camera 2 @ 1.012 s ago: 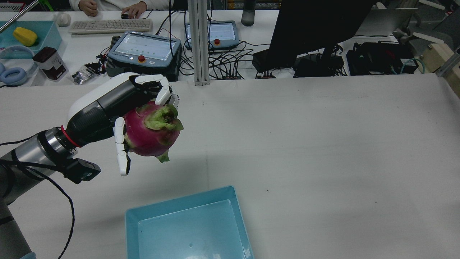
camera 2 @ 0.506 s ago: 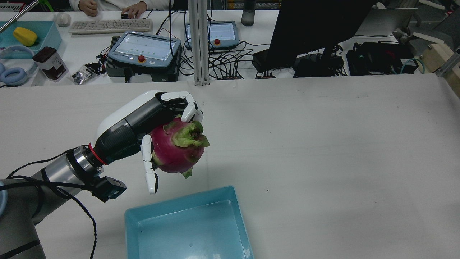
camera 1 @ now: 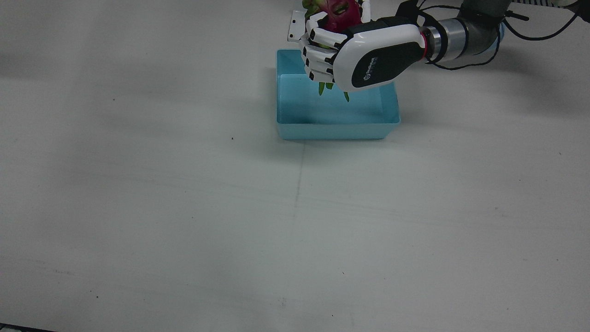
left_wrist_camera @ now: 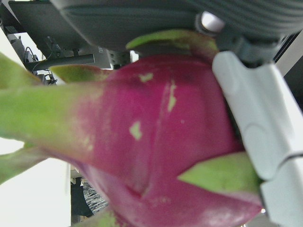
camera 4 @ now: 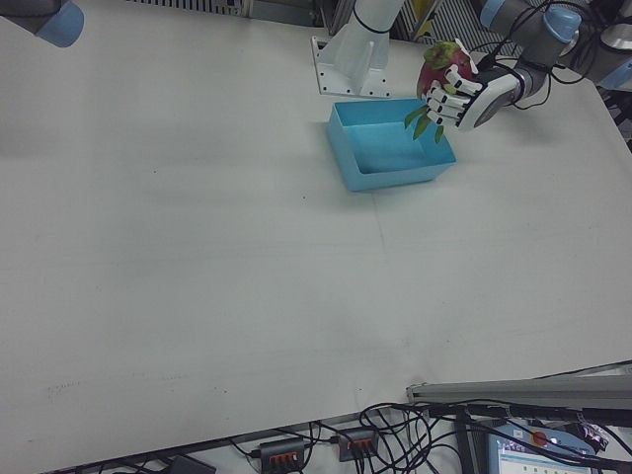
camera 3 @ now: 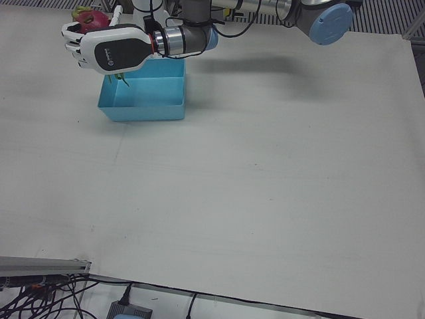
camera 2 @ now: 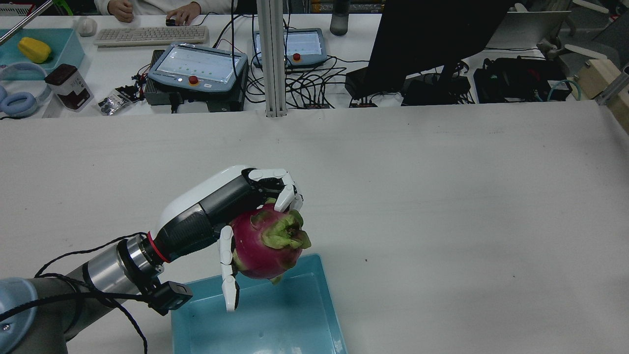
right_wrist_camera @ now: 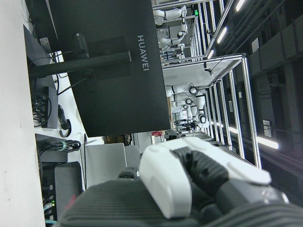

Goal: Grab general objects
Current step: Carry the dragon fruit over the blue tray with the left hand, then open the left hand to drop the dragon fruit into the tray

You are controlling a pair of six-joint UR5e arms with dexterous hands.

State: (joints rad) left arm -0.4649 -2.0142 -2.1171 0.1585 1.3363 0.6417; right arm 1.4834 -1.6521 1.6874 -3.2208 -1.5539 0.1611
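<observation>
One dragon fruit (camera 2: 265, 246), magenta with green scales, sits in the left hand (camera 2: 236, 216), whose white fingers (camera 2: 282, 189) curl over its top while another runs down its side, clamped firmly on it. Just beneath the hand and fruit lies a light blue bin (camera 2: 304, 324), the fruit hanging clear above its far edge. Of the right hand (right_wrist_camera: 199, 179), only a close-up sliver shows in its own camera, so I cannot tell how its fingers stand. Beyond the hand, across the white table (camera 2: 442, 196), a person's hand (camera 2: 184, 12) rests by a keyboard (camera 2: 150, 34).
</observation>
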